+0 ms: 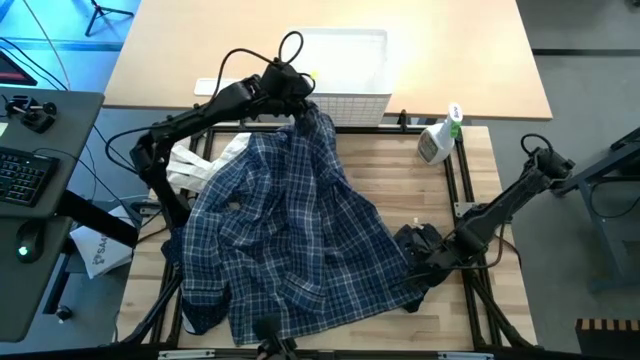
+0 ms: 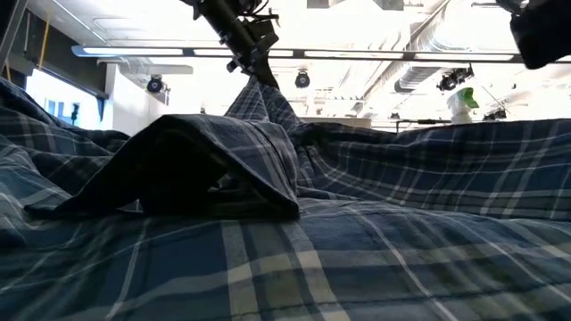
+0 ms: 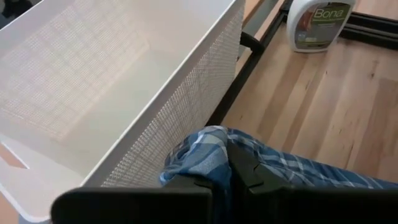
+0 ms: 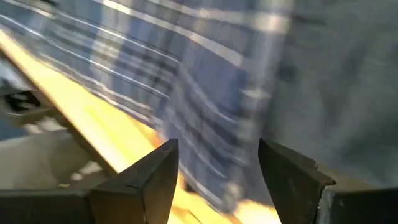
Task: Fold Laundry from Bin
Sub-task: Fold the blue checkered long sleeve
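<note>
The blue-and-white plaid shirt (image 1: 290,240) lies spread over most of the wooden table, and its far end rises to a peak. My left gripper (image 1: 300,98) is shut on that peak, just in front of the white lattice bin (image 1: 345,75), which shows empty in the left wrist view (image 3: 124,93). My right gripper (image 1: 418,268) hangs open at the shirt's right edge, pointing steeply down. Its fingers (image 4: 161,171) stand apart with nothing between them, close to the plaid cloth (image 4: 205,81). My left gripper pinches a bunched fold of the shirt's far end (image 3: 202,149) between its two fingers. They slant down toward the right. That end is lifted clear (image 2: 263,94) and hangs below the fingers, while the rest of the shirt lies on the table.
A spray bottle (image 1: 440,138) stands at the far right, next to the bin. A white cloth (image 1: 200,165) lies at the table's left, partly under the shirt. Black frame rails (image 1: 465,185) run along the table's sides. A bare strip of wood (image 1: 400,175) shows right of the shirt.
</note>
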